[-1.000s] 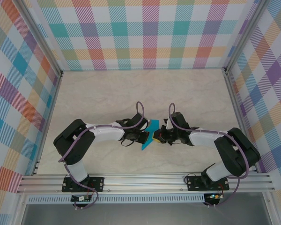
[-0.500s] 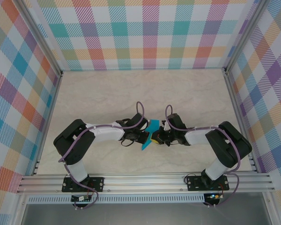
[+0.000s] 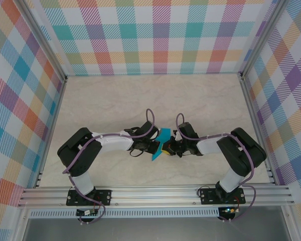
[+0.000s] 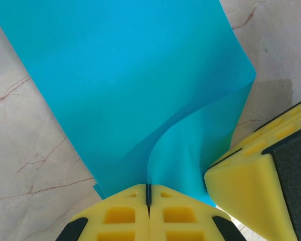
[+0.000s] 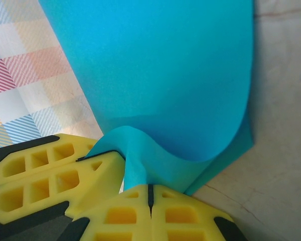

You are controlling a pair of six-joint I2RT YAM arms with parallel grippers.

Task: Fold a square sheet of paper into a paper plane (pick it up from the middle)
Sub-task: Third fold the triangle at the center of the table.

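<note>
Nearest the camera, two arm bases are sitting bolted to one metal rail (image 3: 155,193) at the edge of the surface (image 3: 140,100): the left base (image 3: 89,196) and the right base (image 3: 218,195). From them two white-and-black arms are bending inward, each one trailing a single purple cable, and they are meeting near the middle of the surface.

There the two grippers are facing each other, almost touching. The left gripper (image 4: 148,193) is clenching its two yellow fingers together on the near edge of the one teal-blue sheet of paper (image 4: 125,75), the thin edge running straight into the seam between the pads. In that wrist view one finger of the right gripper is showing as a yellow block just beside it, at the lower right. The right gripper (image 5: 149,193) is likewise pressing its two yellow fingers shut on the same sheet, where a curled flap of paper is dipping down into the seam.

The sheet is lying between the two grippers, pinched from both sides. It is doubling over itself, with an upper layer bowing up and a second layer peeking out beneath it. From above it is looking like a narrow slanted shape, one end pointing toward the rail and one away.

Beyond the paper, the pale marbled surface is stretching back to three plaid walls, one at the rear (image 3: 155,35) and one at each side.
</note>
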